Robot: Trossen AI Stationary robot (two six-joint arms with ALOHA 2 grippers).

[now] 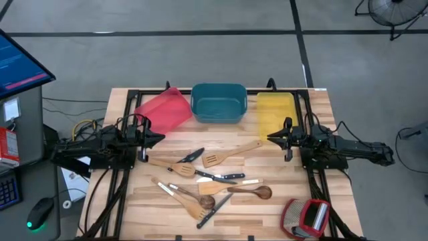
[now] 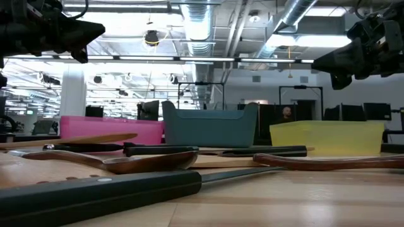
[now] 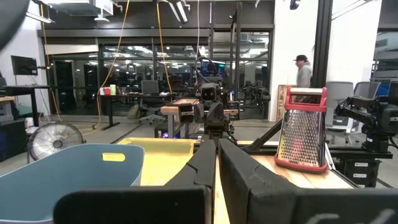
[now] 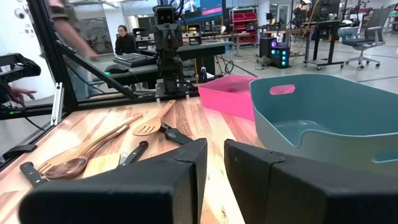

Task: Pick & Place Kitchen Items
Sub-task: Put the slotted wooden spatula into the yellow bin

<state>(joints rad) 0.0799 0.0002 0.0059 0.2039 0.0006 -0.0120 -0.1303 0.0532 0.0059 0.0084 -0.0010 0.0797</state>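
Observation:
Several kitchen items lie flat on the wooden table (image 1: 348,134) between my two arms: a slotted spatula (image 1: 227,155), a dark wooden spoon (image 1: 251,192), black-handled knives (image 1: 224,177) and more wooden utensils (image 1: 184,194). The low view shows a spoon (image 2: 126,161) and a knife handle (image 2: 101,195) close up. My left gripper (image 1: 160,137) hovers shut at the table's left side, pointing toward the right edge. My right gripper (image 1: 271,137) hovers at the right side, pointing toward the left edge, with a narrow empty gap between its fingers (image 4: 214,162). Neither touches anything.
Three trays stand in a row along the far edge: pink (image 1: 164,110), teal (image 1: 218,102) and yellow (image 1: 274,110). A red-and-silver grater (image 1: 306,217) lies at the near right corner. People (image 4: 124,40) are in the room beyond the table.

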